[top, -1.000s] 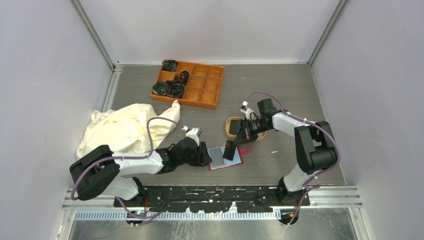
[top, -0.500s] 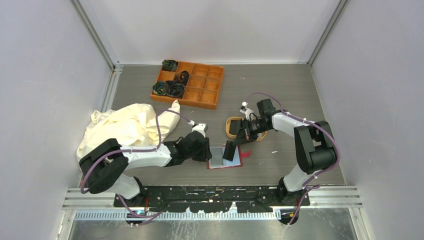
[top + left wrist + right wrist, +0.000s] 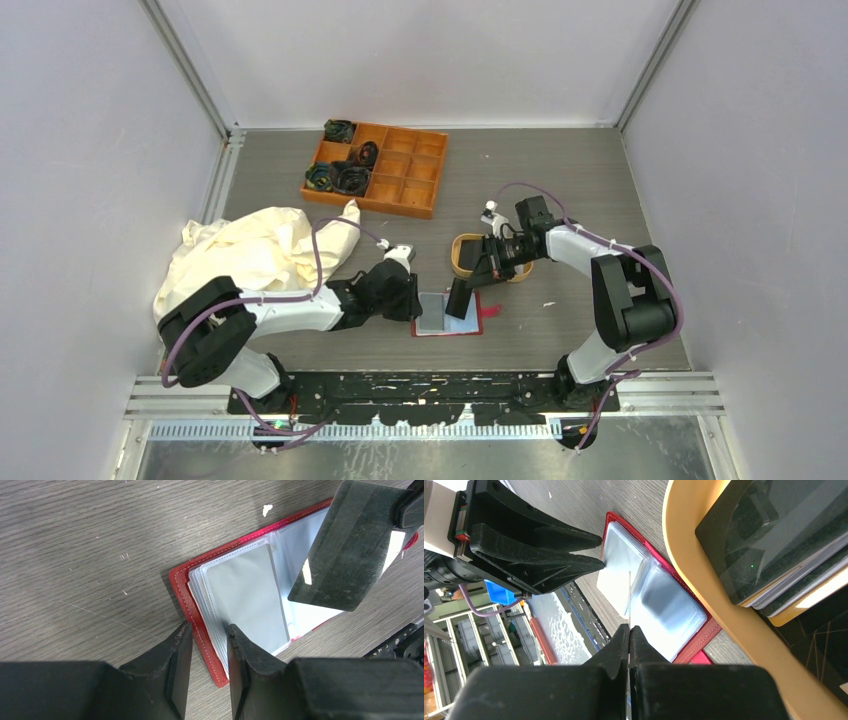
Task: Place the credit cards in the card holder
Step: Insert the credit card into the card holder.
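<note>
The red card holder (image 3: 470, 327) lies open on the table, grey and light-blue pockets up; it also shows in the left wrist view (image 3: 181, 587) and the right wrist view (image 3: 696, 637). My left gripper (image 3: 412, 303) (image 3: 207, 626) stands narrowly open over its left edge, one finger on the table, the other on the pockets. My right gripper (image 3: 481, 267) (image 3: 629, 626) is shut on a black credit card (image 3: 459, 298) (image 3: 350, 545), held tilted over the pockets and seen edge-on in the right wrist view (image 3: 629, 597). More cards (image 3: 774, 540) lie stacked in the tan tray (image 3: 458, 256).
The tan tray's rim (image 3: 684, 570) lies right behind the card holder. An orange compartment box (image 3: 432, 188) with dark items stands at the back. A cream cloth (image 3: 250, 255) lies at the left, beside my left arm.
My left gripper moved slightly toward the back along the card holder's left edge, and the card holder turned square to the table's front. The right gripper with the card has barely moved.
</note>
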